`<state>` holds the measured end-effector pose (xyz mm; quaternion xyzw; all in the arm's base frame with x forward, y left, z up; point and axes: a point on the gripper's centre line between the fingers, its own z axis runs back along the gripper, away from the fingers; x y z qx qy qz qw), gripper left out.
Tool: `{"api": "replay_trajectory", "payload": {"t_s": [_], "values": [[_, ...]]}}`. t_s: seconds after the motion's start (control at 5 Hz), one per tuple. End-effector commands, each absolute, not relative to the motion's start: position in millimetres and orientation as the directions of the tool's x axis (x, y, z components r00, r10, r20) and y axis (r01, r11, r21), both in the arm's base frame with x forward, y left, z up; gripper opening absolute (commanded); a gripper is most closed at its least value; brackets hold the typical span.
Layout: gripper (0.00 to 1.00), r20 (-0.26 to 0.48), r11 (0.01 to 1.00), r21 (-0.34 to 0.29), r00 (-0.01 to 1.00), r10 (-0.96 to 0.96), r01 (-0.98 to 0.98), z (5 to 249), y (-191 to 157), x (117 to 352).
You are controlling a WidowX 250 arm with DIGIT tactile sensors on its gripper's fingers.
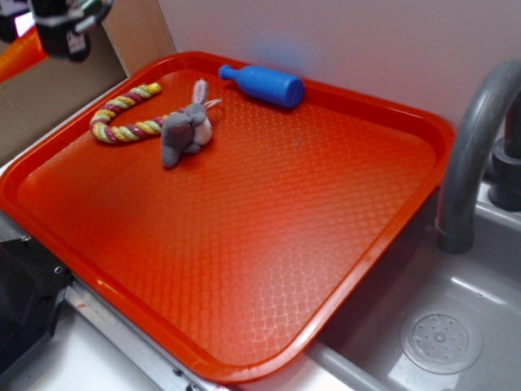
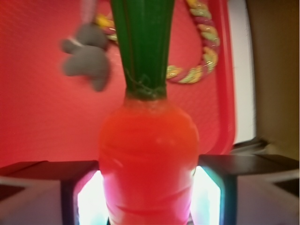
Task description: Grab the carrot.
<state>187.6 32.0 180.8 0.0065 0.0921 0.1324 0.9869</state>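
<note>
The carrot (image 2: 149, 154) fills the middle of the wrist view, its smooth orange body wedged between my two black fingers (image 2: 70, 180) and its dark green top (image 2: 143, 42) pointing away from the camera. My gripper (image 2: 149, 190) is shut on it, held well above the tray. In the exterior view the gripper (image 1: 69, 32) hangs at the top left corner, beyond the tray's far left edge, and an orange piece of the carrot (image 1: 18, 55) shows beside it at the frame's edge.
An orange tray (image 1: 269, 244) covers most of the counter. On its far left part lie a pink-yellow-green rope toy (image 1: 122, 114) and a grey plush bunny (image 1: 186, 129); a blue bottle (image 1: 264, 84) lies along the back rim. A grey faucet (image 1: 472, 138) and sink (image 1: 444, 338) stand at the right.
</note>
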Motion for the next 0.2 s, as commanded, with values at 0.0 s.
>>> {"api": "replay_trajectory", "payload": {"t_s": [0.0], "values": [[0.00, 0.058, 0.984, -0.086, 0.985, 0.162, -0.157, 225.7, -0.7, 191.6]]}}
